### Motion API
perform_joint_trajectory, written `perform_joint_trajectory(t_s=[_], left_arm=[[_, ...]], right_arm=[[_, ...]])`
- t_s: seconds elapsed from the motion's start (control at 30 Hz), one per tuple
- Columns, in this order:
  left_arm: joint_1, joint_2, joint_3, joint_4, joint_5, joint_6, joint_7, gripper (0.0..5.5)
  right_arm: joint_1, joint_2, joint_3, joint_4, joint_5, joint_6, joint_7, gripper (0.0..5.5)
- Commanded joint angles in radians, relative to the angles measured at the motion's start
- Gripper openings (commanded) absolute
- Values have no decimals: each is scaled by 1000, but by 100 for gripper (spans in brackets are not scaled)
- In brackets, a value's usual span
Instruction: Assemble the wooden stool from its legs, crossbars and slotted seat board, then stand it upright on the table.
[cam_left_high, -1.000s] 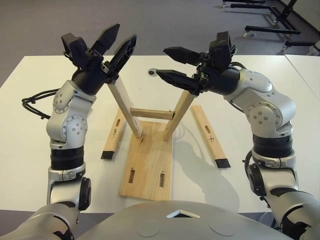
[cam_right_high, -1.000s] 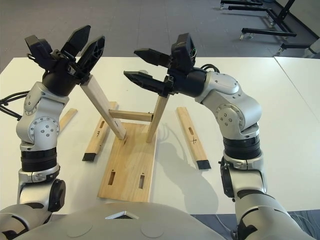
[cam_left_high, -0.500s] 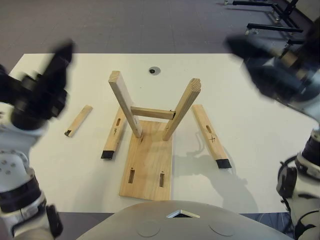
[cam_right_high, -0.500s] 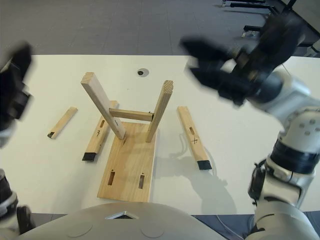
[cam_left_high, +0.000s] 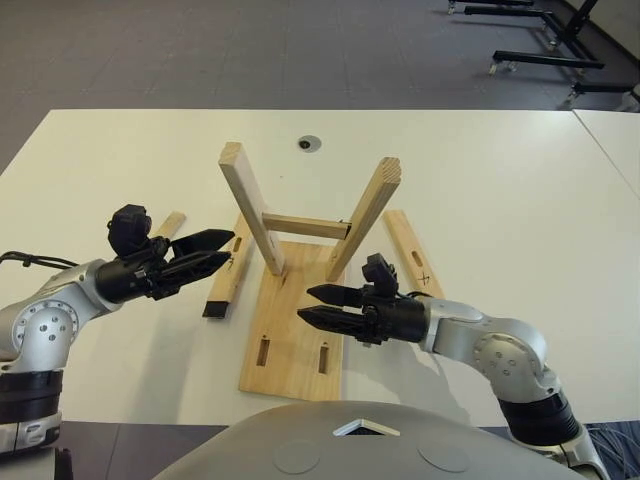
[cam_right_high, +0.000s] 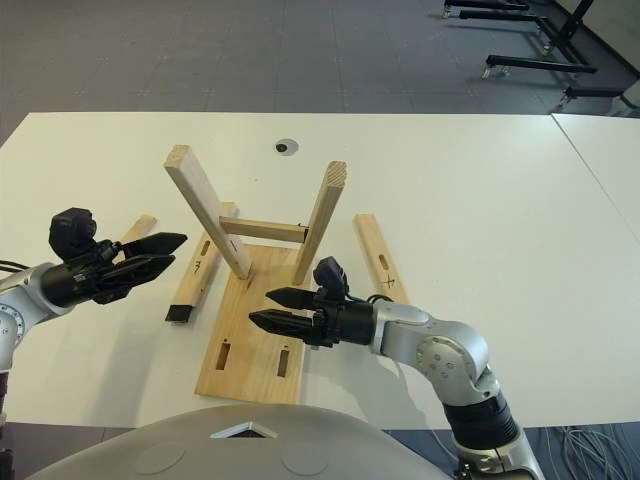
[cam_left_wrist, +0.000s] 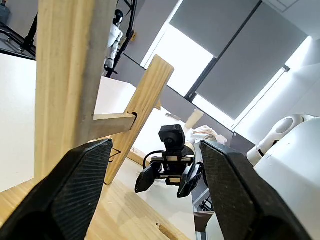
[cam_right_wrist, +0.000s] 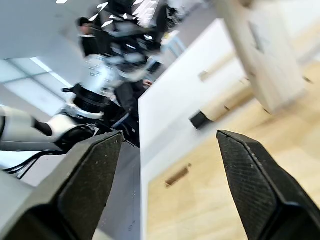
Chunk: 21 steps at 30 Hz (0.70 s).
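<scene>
On the white table (cam_left_high: 500, 180), near its middle, I find the slotted seat board (cam_left_high: 295, 330) lying flat with its slots facing up, its long axis running from the near edge toward the far edge, a little askew.

Done, by my judgement: two legs are seated in the far pair of slots. The left standing leg (cam_left_high: 250, 208) leans its top toward my left and the right standing leg (cam_left_high: 365, 218) toward my right, so the pair splays upward. One crossbar (cam_left_high: 305, 227) runs level between them, across the board's long axis.

Outstanding: the two near slots (cam_left_high: 262, 350) are unfilled. One loose leg (cam_left_high: 228, 268) lies just beside the board's left edge and another loose leg (cam_left_high: 420, 270) lies near its right edge, both roughly parallel to the board, dark-capped ends toward me. A loose crossbar (cam_right_high: 138, 228) lies farther left. The stool has also not been turned upright. I rate the task roughly half complete.

Left gripper (cam_left_high: 225, 248): fingers parted, holding nothing, well above the table beside the left loose leg. Right gripper (cam_left_high: 305, 302): fingers parted, holding nothing, over the board's near half.
</scene>
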Motion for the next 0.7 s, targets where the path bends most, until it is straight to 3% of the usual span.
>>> perform_joint_trajectory(t_s=[0.03, 0.43, 0.7], left_arm=[[-88, -34, -64, 36, 76, -8, 9, 322], [-250, -245, -104, 226, 307, -235, 111, 322], [-228, -268, -99, 236, 341, -269, 93, 322]], right_arm=[[-36, 63, 28, 69, -112, -50, -71, 345], [-225, 94, -42, 173, -214, -115, -30, 345], [-259, 41, -82, 229, -299, -171, 22, 345]])
